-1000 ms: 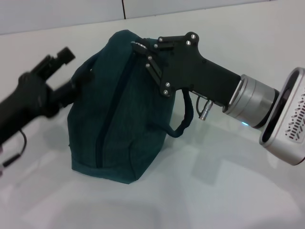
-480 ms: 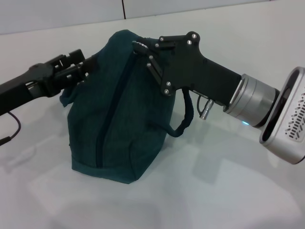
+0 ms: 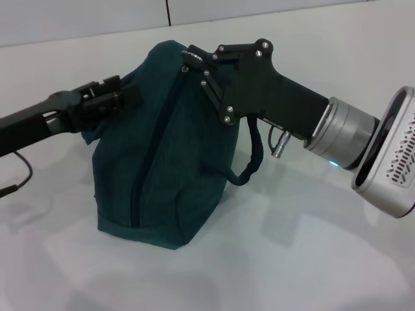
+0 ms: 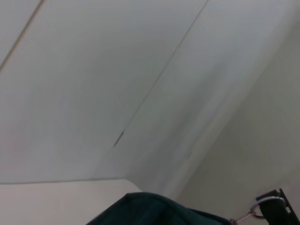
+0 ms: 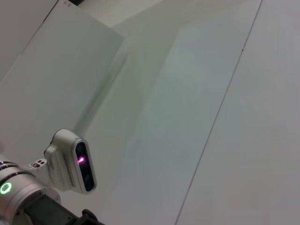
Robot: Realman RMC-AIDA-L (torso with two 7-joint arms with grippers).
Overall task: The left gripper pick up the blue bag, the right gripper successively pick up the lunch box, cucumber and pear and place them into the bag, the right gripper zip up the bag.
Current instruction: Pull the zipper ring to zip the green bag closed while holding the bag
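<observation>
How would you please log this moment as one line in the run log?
stage: zipping | blue bag: upright, zipper looks closed | right gripper: at bag top by zipper end | left gripper: at bag's upper side | lunch box, cucumber, pear: not visible

Black, silver-screwed right gripper (image 3: 189,59) on silver wrist; left gripper (image 3: 123,97) all black.

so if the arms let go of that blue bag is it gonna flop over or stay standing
The blue bag is soft fabric that creases and bulges, so it would probably sag rather than hold shape. Its broad base rests on the table, so tipping seems unlikely. The left gripper and right gripper at its top may be propping it.
</observation>
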